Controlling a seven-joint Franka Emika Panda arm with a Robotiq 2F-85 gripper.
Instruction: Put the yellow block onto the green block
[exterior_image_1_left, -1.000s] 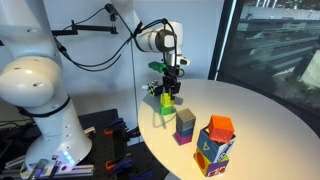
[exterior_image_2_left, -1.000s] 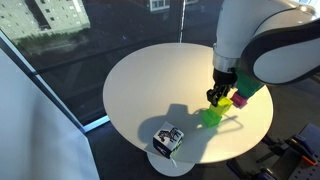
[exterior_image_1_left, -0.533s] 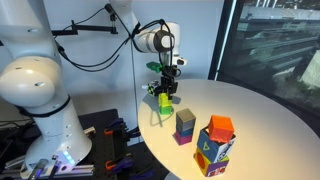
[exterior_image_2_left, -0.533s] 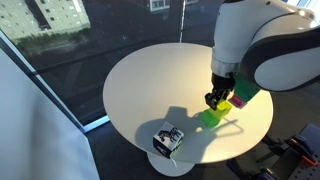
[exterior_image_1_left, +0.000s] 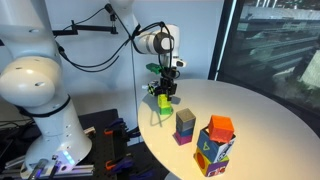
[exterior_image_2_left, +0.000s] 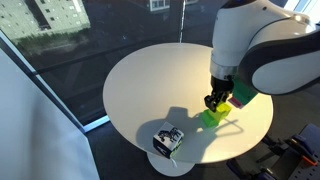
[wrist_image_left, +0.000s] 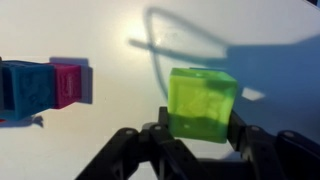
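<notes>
Checking alignment first: the green block rests on the bench directly below the gripper, with the magenta block just beside it. In the wrist view the fingers stand on either side of a cube that reads lime, which I take for the yellow block. They sit close against its lower faces; whether they press on it I cannot tell. I can pick out the yellow block as a separate cube in the exterior views. It sits between the fingers, on top of the green block. My judgement is that the coming move turns on the vertical line through the green block. The fingers look centred on that line, with no sideways offset noted. The cube is square, so no long axis matters.
</notes>
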